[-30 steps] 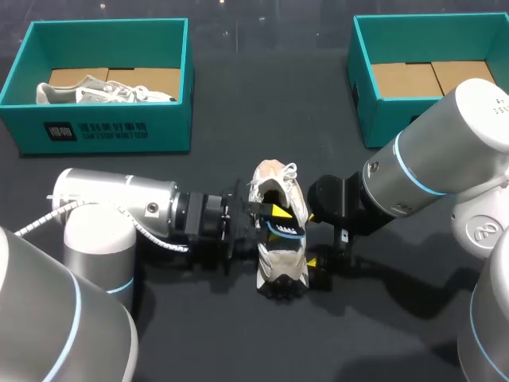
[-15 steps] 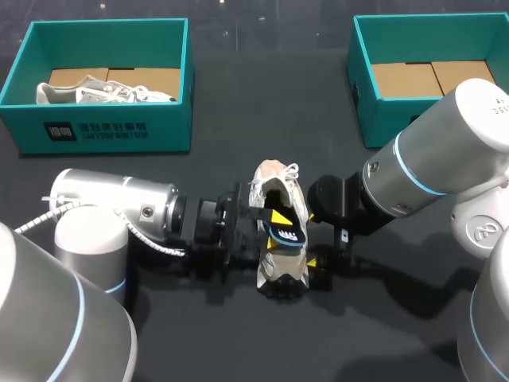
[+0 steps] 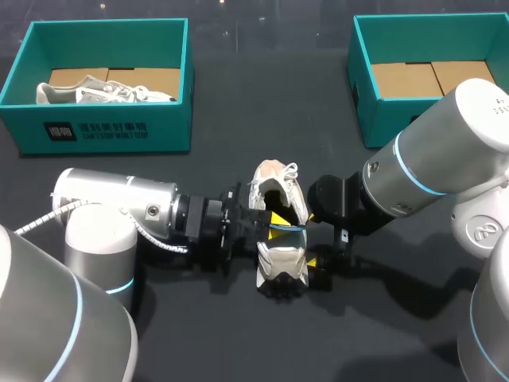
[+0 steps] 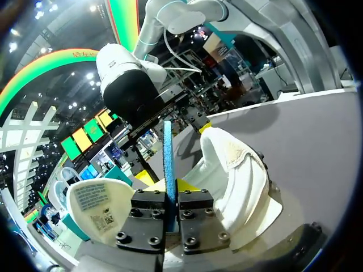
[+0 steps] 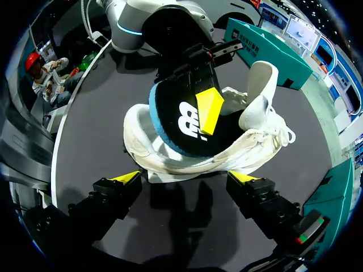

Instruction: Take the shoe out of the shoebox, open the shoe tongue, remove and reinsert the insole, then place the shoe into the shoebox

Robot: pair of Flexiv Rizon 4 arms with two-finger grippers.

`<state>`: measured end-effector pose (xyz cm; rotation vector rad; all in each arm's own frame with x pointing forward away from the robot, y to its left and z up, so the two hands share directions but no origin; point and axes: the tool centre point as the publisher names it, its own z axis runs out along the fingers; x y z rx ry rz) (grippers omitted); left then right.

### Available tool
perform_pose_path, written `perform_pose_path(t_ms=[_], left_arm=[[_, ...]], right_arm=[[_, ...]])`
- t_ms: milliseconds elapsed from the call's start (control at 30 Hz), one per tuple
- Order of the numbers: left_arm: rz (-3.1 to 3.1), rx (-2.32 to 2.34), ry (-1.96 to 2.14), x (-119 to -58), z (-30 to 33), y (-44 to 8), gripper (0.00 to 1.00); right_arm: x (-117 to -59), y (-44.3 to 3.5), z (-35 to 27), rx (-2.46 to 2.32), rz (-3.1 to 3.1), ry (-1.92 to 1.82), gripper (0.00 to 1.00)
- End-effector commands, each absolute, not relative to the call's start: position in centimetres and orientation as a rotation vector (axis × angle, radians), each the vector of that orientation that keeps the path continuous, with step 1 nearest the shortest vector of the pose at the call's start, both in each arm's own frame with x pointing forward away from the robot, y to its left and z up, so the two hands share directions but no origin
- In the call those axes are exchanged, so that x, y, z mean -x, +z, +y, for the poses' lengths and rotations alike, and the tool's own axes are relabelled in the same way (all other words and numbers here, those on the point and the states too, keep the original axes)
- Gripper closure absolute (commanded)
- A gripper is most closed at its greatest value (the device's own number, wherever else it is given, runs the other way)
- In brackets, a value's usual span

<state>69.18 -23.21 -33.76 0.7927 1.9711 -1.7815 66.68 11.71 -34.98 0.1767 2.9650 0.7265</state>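
A white shoe (image 3: 280, 269) lies on the dark table in the middle of the head view. My left gripper (image 3: 275, 223) comes in from the left and is shut on the edge of the insole (image 3: 289, 228), black with a blue rim, over the shoe's opening. In the left wrist view the gripper (image 4: 171, 190) pinches the blue insole edge (image 4: 168, 147), with the shoe (image 4: 241, 170) beside it. My right gripper (image 5: 184, 180) stands open at the shoe's (image 5: 170, 161) side, with the insole (image 5: 178, 122) beyond. In the head view the right gripper (image 3: 314, 237) sits right of the shoe.
A teal shoebox (image 3: 107, 127) at the back left holds a second light shoe (image 3: 103, 91). Another teal shoebox (image 3: 364, 87) at the back right has only cardboard on its floor. The right arm's bulk (image 3: 445, 151) overhangs the table's right side.
The left gripper's fingers closed on the insole. The insole turned from showing its black face to lying nearly edge-on and lower at the shoe's opening. The right arm has not moved.
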Motion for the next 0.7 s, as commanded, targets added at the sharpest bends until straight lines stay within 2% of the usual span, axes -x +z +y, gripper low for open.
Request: perform_pose_path(t_ms=[33,67,100,133,167,200,267,400,567,633,667,700], left_arm=[[1.977,-0.786,-1.788,-69.8,-23.3,-34.2,1.00],[1.977,-0.784,-1.796,-69.6,-23.2,-34.0,1.00],[1.976,-0.784,-1.805,-69.4,-23.1,-33.7,0.94],[1.971,-0.784,-1.812,-69.2,-23.0,-33.4,0.71],[1.964,-0.786,-1.822,-69.0,-22.9,-33.0,0.59],[1.957,-0.787,-1.835,-68.8,-22.8,-32.7,0.53],[1.943,-0.788,-1.855,-68.4,-22.6,-32.0,0.48],[1.926,-0.793,-1.909,-67.5,-22.3,-30.9,0.52],[1.922,-0.836,-1.928,-66.7,-22.4,-30.5,0.62],[1.920,-0.859,-1.919,-66.4,-22.5,-30.5,0.74],[1.918,-0.866,-1.915,-66.3,-22.6,-30.6,0.84],[1.918,-0.874,-1.911,-66.2,-22.7,-30.7,1.00]], right_arm=[[-66.6,-35.0,11.7,-0.177,2.963,0.726,0.00],[-66.6,-35.0,11.7,-0.177,2.963,0.726,0.00],[-66.6,-35.0,11.7,-0.177,2.963,0.726,0.00],[-66.6,-35.0,11.7,-0.177,2.963,0.726,0.00],[-66.6,-35.0,11.7,-0.177,2.963,0.726,0.00],[-66.6,-35.0,11.7,-0.177,2.963,0.726,0.00],[-66.6,-35.0,11.7,-0.177,2.963,0.726,0.00],[-66.6,-35.0,11.7,-0.177,2.963,0.726,0.00],[-66.6,-35.0,11.7,-0.177,2.963,0.726,0.00],[-66.6,-35.0,11.7,-0.177,2.963,0.726,0.00],[-66.6,-35.0,11.7,-0.177,2.963,0.726,0.00],[-66.6,-35.0,11.7,-0.177,2.963,0.726,0.00]])
